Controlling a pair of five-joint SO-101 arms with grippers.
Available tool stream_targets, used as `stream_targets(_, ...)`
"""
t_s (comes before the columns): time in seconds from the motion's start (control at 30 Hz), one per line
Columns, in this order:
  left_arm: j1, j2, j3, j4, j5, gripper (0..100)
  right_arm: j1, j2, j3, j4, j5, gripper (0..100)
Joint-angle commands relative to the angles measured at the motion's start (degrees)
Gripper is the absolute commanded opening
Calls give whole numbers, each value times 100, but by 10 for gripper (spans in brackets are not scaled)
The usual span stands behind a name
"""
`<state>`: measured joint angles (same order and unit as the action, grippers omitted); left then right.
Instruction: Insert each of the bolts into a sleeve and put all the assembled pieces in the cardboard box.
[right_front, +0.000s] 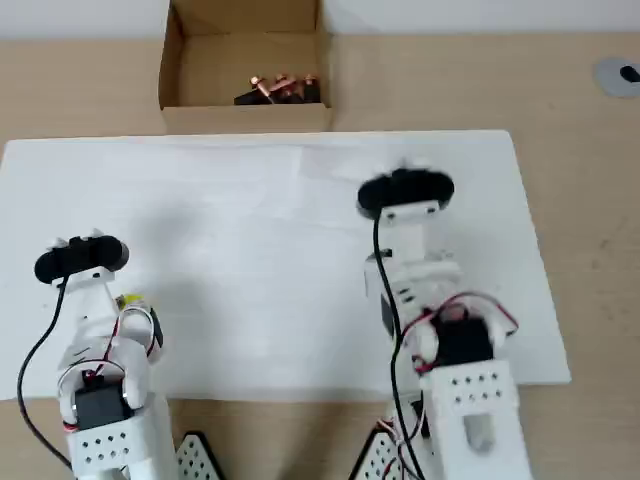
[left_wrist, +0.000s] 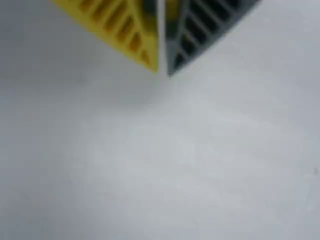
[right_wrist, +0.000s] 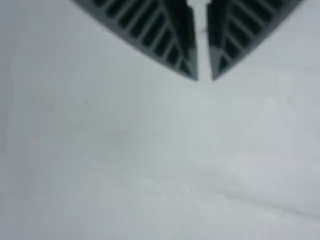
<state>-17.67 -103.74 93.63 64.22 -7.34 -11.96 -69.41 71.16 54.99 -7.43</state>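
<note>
Copper-tipped assembled pieces lie in a cluster against the near wall of the cardboard box, which stands at the far edge of the white sheet. Both arms sit well short of the box, on the near side of the sheet. The left arm is folded low, off to the box's left. The right arm reaches a little closer, off to the box's right.

The left gripper, one finger yellow and one grey, points down at the sheet with its tips all but touching and nothing between them. The right gripper has two grey fingers a narrow slit apart and is also empty.

With the pieces gathered in the box, the job appears finished or nearly so, and the step in hand looks like parking. Doing it well means staying clear of the box walls so the pile is not jolted, and lifting the fingertips off the sheet before any swing so it does not wrinkle.
</note>
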Motion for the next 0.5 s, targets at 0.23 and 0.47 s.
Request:
stream_targets(0.23,-79,-66,-26,-9,18,6,163,-2466,2264,-721,519,10)
stream_targets(0.47,-79,-66,-26,-9,18,6,400,-3925,2571,-369,519,10)
